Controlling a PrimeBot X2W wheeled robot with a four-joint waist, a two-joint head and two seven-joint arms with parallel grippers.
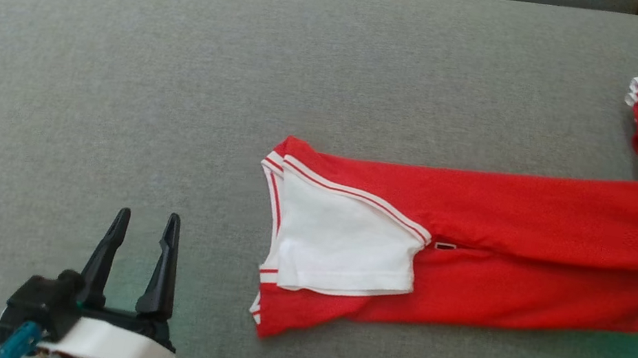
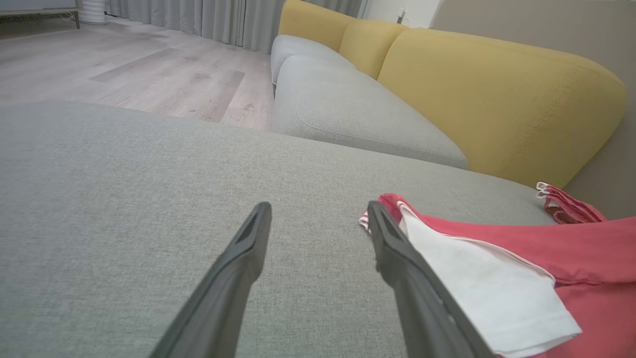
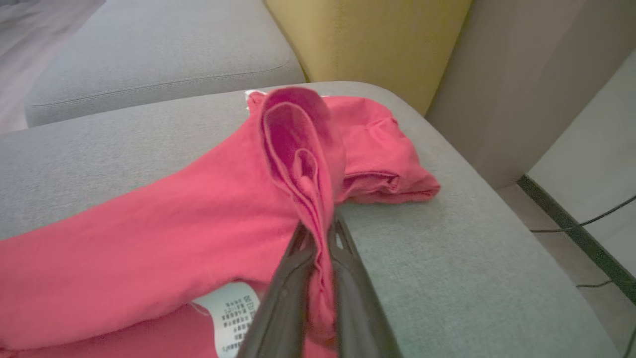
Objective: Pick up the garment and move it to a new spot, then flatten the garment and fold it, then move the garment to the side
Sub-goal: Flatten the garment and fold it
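on the grey sofa seat (image 1: 115,71) the red garment (image 1: 549,213) lies stretched out, a white sleeve (image 1: 340,242) folded over its left end. right hand (image 3: 320,226) is clamped on a raised fold of it; left hand (image 1: 148,218) sits near the sleeve, fingers apart.

L hand (image 1: 149,216) wide open (fingers up); R hand (image 3: 320,227) pinched shut.

I'm looking into a home living room: a big grey sofa (image 2: 348,114) with mustard-yellow back cushions (image 2: 497,99), a pale wood-look plank floor (image 2: 149,64) beyond it, and long grey curtains (image 2: 198,20) hanging down to it (at the far end of the room).
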